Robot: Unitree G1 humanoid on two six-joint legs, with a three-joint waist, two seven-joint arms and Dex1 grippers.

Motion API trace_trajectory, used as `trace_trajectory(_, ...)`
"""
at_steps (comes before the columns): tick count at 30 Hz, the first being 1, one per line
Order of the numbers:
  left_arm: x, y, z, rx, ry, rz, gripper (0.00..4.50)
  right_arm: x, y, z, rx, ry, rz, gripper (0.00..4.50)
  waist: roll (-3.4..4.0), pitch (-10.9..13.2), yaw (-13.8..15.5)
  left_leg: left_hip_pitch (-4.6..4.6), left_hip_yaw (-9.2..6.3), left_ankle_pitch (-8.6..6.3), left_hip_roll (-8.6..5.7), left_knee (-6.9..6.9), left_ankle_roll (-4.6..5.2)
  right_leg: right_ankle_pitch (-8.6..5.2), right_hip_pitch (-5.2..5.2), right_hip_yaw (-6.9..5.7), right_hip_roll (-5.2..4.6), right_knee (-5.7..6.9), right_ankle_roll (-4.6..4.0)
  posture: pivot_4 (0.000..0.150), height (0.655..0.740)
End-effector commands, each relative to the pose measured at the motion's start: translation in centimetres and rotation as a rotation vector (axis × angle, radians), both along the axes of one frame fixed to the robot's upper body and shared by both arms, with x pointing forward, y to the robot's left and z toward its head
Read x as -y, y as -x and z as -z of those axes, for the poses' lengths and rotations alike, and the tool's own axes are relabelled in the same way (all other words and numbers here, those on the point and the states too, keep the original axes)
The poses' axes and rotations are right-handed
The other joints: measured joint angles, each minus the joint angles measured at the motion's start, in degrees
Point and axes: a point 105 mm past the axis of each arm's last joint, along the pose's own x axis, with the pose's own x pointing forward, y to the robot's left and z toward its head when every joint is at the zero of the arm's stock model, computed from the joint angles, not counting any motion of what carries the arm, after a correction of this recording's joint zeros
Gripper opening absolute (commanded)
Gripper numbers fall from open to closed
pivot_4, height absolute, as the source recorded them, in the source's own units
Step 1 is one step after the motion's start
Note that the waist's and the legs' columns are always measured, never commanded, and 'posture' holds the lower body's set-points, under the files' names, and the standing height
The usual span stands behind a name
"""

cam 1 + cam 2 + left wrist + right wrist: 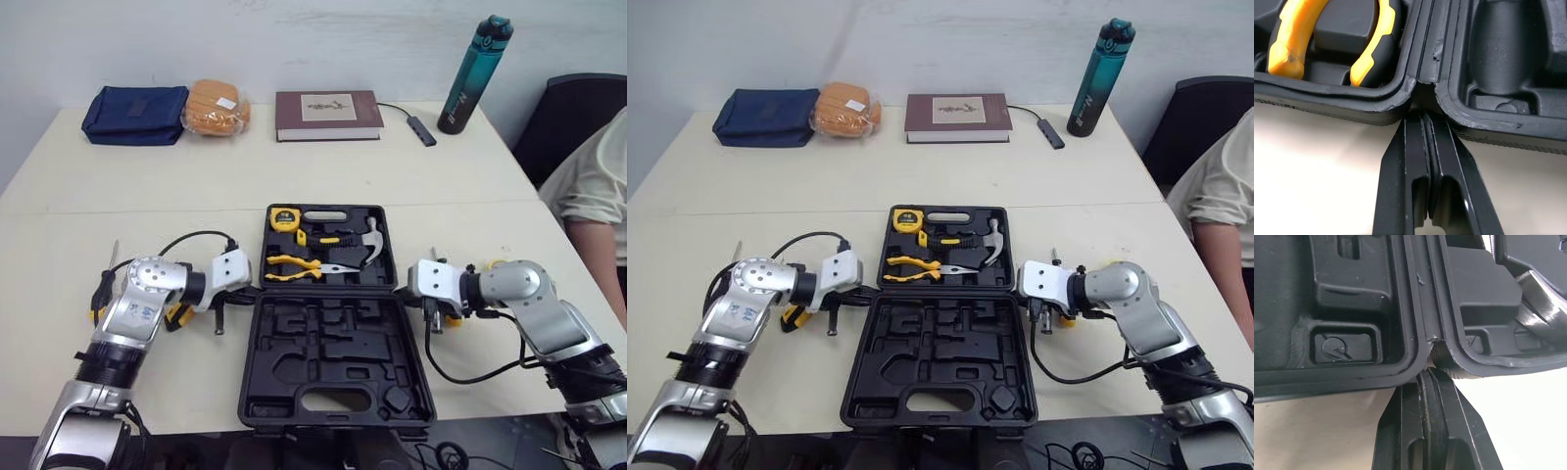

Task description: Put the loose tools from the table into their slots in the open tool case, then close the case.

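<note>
The open tool case lies flat on the table. My left gripper and right gripper, fingers clenched on nothing, sit tip-first against opposite ends of its hinge.

even, bright light; soft shadows, mild glare.

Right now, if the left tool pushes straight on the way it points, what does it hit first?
The hinge seam of the open black plastic tool case; the shut left tool looks nearly against it, though contact is unclear.
</note>
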Motion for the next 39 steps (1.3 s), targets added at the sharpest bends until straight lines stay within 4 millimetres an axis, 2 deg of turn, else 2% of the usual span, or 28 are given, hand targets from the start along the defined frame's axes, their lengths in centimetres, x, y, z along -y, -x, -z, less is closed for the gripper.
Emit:
trace_trajectory(1,1.3,1.8,2.0,-0.074,-0.007,0.047,0.00,-4.0,0.9,-1.2,0.064,-0.070,-0.164,0.03,0.01,0.0,-0.3,0.00,0.00,0.00,0.00,0.00,-0.01,0.00,0.00,-0.01,0.00,0.01,0.00,0.150,0.7400)
trace_trajectory(6,-0.5,1.9,2.1,-0.072,-0.004,-0.048,0.00,-3.4,0.7,-1.3,0.060,-0.063,-0.148,0.03,0.02,0.0,-0.9,0.02,-0.02,0.00,0.01,-0.06,-0.01,-0.01,0.00,-0.01,0.01,0.00,-0.02,0.150,0.7400)
trace_trajectory(11,-2.3,1.1,2.0,-0.035,0.014,-0.174,0.00,-1.7,0.4,-1.3,0.052,-0.057,-0.082,0.03,0.02,0.0,-0.8,0.02,-0.03,-0.01,0.01,-0.06,-0.02,-0.01,-0.01,-0.02,0.00,0.01,-0.03,0.150,0.7400)
trace_trajectory(15,-3.4,1.2,1.6,-0.034,0.049,-0.230,0.00,-0.2,0.4,-1.7,0.048,-0.060,-0.035,0.03,0.02,0.0,-0.7,0.01,-0.05,-0.01,0.01,-0.07,-0.03,-0.01,-0.01,-0.03,-0.01,0.00,-0.03,0.150,0.7400)
trace_trajectory(19,-3.0,1.6,0.2,-0.033,0.154,-0.244,0.00,0.6,0.3,-2.4,0.040,-0.095,0.004,0.03,0.05,0.0,-0.6,-0.02,-0.06,-0.02,0.01,-0.08,-0.04,-0.01,-0.01,-0.04,-0.01,-0.02,-0.03,0.150,0.7400)
trace_trajectory(23,-2.7,1.7,-1.1,-0.027,0.229,-0.254,0.00,0.3,0.2,-2.7,0.023,-0.153,0.030,0.03,0.02,0.1,-0.3,-0.08,-0.11,-0.04,0.01,-0.06,-0.02,-0.01,-0.02,-0.08,-0.04,-0.05,-0.03,0.150,0.7400)
trace_trajectory(30,-2.4,2.0,-1.7,-0.019,0.251,-0.270,0.00,0.1,0.6,-2.9,0.004,-0.178,0.048,0.03,0.05,0.1,-0.2,-0.14,-0.12,-0.07,-0.01,-0.07,-0.03,-0.01,-0.05,-0.09,-0.06,-0.09,-0.03,0.150,0.7400)
trace_trajectory(35,-4.5,4.0,-3.9,-0.011,0.352,-0.370,0.00,3.2,1.7,-5.0,-0.008,-0.265,0.159,0.03,0.05,0.1,0.1,-0.21,-0.13,-0.12,-0.01,-0.08,-0.02,-0.01,-0.07,-0.08,-0.07,-0.16,-0.03,0.150,0.7400)
trace_trajectory(39,-8.0,7.1,-5.1,-0.030,0.447,-0.547,0.00,7.4,3.0,-7.0,-0.027,-0.342,0.310,0.03,0.03,0.2,0.8,-0.20,-0.14,-0.26,-0.01,-0.08,0.07,-0.01,-0.02,-0.07,-0.08,-0.25,-0.03,0.150,0.7400)
